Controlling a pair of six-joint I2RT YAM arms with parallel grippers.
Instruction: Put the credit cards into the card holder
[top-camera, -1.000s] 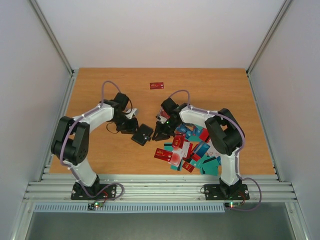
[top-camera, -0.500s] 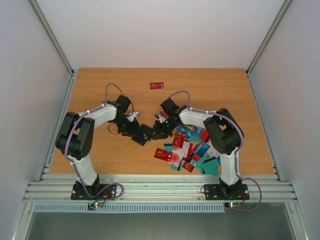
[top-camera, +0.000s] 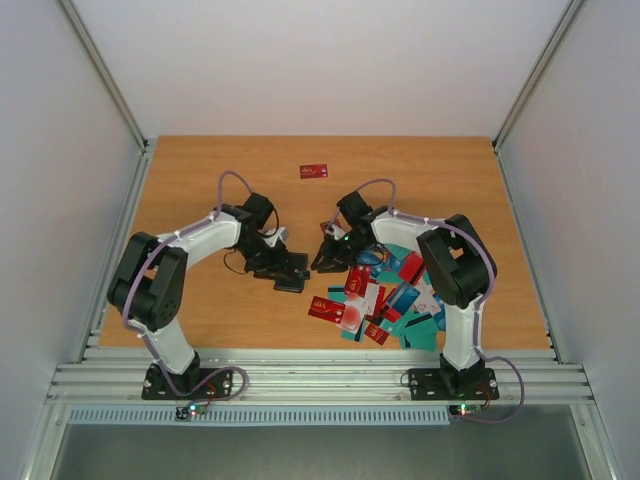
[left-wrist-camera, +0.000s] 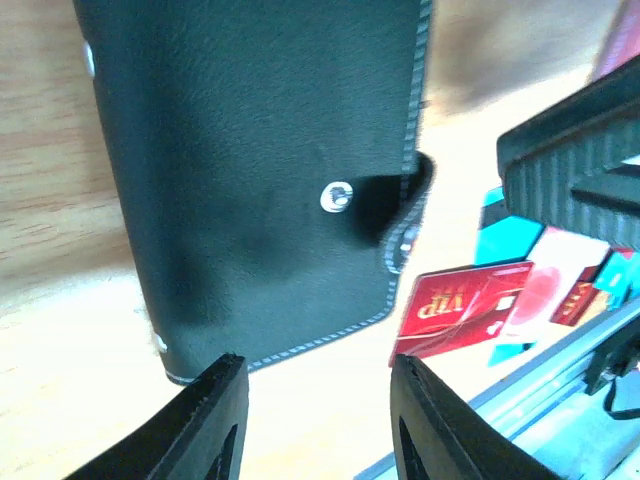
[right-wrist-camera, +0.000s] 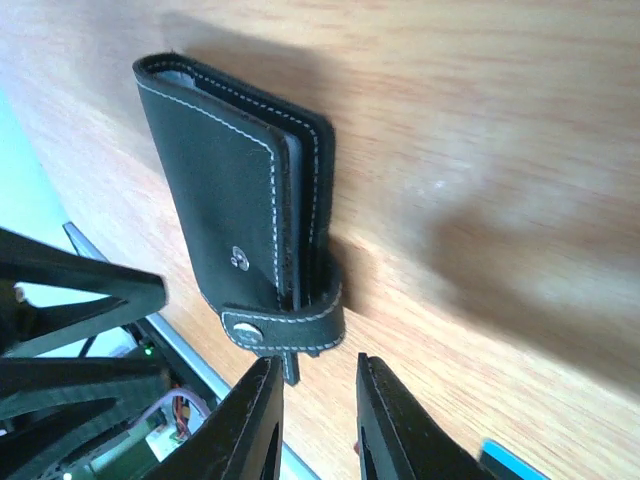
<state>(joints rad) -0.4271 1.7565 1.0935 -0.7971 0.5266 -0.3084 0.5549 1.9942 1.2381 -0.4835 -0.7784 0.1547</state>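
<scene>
The black card holder (top-camera: 292, 273) lies folded on the wooden table, its snap strap (right-wrist-camera: 285, 325) wrapped round one end. My left gripper (top-camera: 280, 262) hovers at its left edge; in the left wrist view the card holder (left-wrist-camera: 270, 170) fills the frame beyond the open, empty left gripper (left-wrist-camera: 318, 400). My right gripper (top-camera: 326, 258) sits just right of the holder, and in its wrist view the right gripper (right-wrist-camera: 318, 400) stands narrowly open with nothing between its fingers, right behind the strap. The credit cards (top-camera: 385, 297) lie heaped to the right, with a red VIP card (left-wrist-camera: 460, 305) nearest.
One lone red card (top-camera: 314, 171) lies far back on the table. The card heap reaches under the right arm toward the front edge. The metal rail (top-camera: 320, 380) runs along the table's near side. White walls enclose left, right and back.
My left gripper has moved right, up to the card holder, which has turned and shifted slightly. The right gripper has drawn back a little to the right. Both jaws have opened slightly.
</scene>
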